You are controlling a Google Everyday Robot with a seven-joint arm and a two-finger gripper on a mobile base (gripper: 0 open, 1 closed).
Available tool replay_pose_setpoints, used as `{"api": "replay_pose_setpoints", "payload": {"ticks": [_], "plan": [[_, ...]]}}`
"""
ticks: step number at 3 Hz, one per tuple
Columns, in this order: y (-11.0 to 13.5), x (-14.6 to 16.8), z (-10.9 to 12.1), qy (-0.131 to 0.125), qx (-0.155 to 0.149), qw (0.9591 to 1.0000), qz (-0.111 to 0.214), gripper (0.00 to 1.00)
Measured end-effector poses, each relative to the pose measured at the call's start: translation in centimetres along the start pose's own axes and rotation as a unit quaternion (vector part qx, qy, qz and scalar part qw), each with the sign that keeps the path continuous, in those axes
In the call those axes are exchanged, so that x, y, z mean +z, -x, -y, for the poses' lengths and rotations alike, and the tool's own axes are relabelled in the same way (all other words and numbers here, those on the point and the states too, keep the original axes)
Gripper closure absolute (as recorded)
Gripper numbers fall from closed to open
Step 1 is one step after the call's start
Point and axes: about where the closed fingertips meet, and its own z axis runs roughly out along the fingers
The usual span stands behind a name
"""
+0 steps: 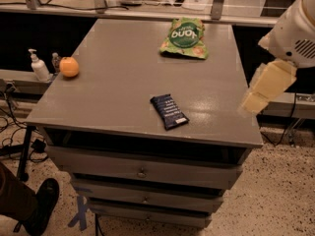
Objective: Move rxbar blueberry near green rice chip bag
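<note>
Gripper (254,100) hangs apart from rxbar blueberry (169,111), angled far-left to near-right.

rxbar blueberry (169,111) front-centre on table (113,82), green rice chip bag (184,38) behind, end effector (256,100) at right

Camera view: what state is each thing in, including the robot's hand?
rxbar blueberry: lying flat near the table's front edge, not held.
green rice chip bag: lying flat at the far edge.
orange: resting at the left edge.
pump bottle: upright, beside the table.
drawers: look shut.
gripper: in the air off the right edge, clear of the bar.
</note>
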Motion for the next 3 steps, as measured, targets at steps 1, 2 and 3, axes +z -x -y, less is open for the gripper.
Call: {"api": "replay_pose_setpoints", "payload": {"ticks": [1,2,3], "plan": [[1.8,1.3,0.2,-0.011,0.047,0.9987,0.015,0.00],[3.7,3.6,0.0,-0.022,0.113,0.9928,0.033,0.00],[4.1,6.2,-0.8,-0.027,0.147,0.9877,0.044,0.00]]}}
